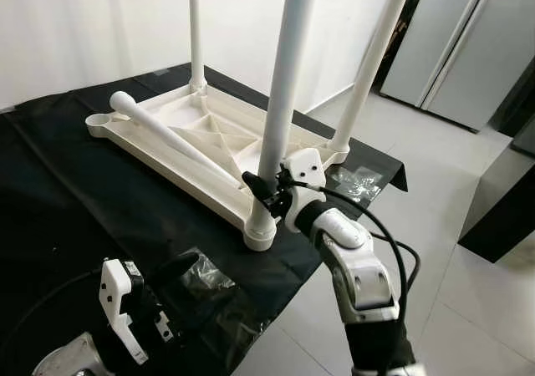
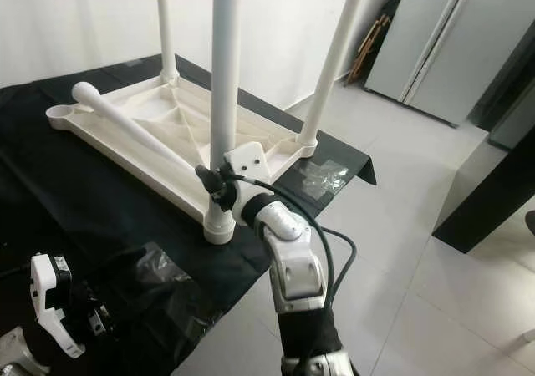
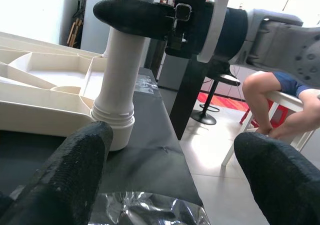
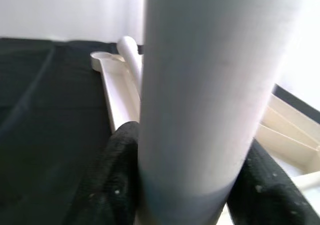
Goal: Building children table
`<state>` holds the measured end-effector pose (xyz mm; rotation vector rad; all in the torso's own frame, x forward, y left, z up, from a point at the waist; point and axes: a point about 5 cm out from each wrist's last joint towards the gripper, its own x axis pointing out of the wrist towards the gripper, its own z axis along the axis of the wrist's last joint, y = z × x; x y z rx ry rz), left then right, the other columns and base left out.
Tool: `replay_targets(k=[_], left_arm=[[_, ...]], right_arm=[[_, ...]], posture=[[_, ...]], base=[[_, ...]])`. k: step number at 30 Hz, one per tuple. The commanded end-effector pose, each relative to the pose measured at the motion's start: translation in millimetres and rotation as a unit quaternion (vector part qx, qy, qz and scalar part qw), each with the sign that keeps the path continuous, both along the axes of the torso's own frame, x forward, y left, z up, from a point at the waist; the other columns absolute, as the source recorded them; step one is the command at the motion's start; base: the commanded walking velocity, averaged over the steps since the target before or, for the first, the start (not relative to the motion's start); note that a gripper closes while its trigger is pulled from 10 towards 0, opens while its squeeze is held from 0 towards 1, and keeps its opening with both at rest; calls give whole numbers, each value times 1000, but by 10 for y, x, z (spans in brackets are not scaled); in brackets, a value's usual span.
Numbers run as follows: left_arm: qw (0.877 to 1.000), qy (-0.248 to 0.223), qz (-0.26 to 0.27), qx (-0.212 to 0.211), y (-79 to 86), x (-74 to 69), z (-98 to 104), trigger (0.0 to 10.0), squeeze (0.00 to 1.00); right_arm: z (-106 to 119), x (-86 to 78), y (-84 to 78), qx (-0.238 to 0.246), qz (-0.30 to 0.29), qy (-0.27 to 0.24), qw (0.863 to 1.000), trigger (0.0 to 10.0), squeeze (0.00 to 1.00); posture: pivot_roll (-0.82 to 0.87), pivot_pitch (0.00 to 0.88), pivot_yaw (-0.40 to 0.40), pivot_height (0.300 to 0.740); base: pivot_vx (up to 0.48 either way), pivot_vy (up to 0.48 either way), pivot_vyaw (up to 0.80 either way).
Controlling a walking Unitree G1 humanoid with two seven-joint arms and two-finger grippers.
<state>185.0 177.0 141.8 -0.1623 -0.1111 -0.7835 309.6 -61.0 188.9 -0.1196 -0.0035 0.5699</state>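
Right gripper (image 1: 266,189) clamps the white plastic table leg (image 1: 282,92) just above the upturned white tabletop (image 1: 209,134); twist it straight, upright. Left gripper (image 1: 150,297) waits wide open.

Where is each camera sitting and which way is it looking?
Left eye: head, looking down at the upturned tabletop; right gripper clamps the near leg, left gripper low.
Right eye: same scene, slightly offset.
Left wrist: between its open fingers, toward that leg's socket.
Right wrist: along its fingers hugging the leg.
All share the near leg.
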Motion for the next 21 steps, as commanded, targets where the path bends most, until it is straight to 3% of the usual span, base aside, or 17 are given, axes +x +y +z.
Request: replay_targets(k=[1,2,5,7,8,9,10,13,14,16,21], left_arm=[[1000,6,-5,-2,7,-3,-9,10000,0],[1000,6,-6,-2,4,-1,-9,10000,0],[1000,5,-6,-2,0,1,-8,10000,0],[1000,3,-5,-3,-13,2,-2,10000,0],[1000,3,-5,-3,-13,2,-2,10000,0],[1000,1,-2,-3,-26,-8,10,10000,0],[1000,0,-1,-3,-31,-12,15,10000,0],[1000,0,-1,-3,-34,-15,17,10000,0],[1000,-5,17,4,-35,-40,30,10000,0],[998,-12,54,13,-28,-106,58,10000,0],[996,-12,79,27,-38,-238,76,10000,0]], right_arm=[[-290,-33,-43,-32,-14,77,996,10000,796],[-218,-22,-2,-18,21,73,997,10000,1000],[-142,-14,44,-4,63,67,996,10000,1000],[90,90,49,13,196,27,980,10000,1000],[90,90,49,13,196,27,980,10000,1000],[263,179,-62,12,315,18,949,10000,1000],[291,195,-105,10,341,21,940,10000,1000],[301,196,-124,10,351,27,936,10000,1000],[282,299,-201,-27,373,25,927,10000,0],[296,450,-306,-75,397,23,914,10000,0],[382,505,-291,-66,422,22,904,10000,0]], posture=[[-64,98,-141,740],[-63,99,-142,740],[-62,100,-143,740],[-54,104,-150,740],[-54,104,-150,740],[-45,116,-156,740],[-45,116,-156,740],[-45,116,-156,740],[-12,152,-156,740],[10,175,-153,740],[39,203,-149,740]], base=[[0,0,0],[0,0,0],[0,0,0],[0,0,0],[0,0,0],[0,0,0],[0,0,0],[0,0,0],[0,0,0],[0,0,0],[0,0,0]])
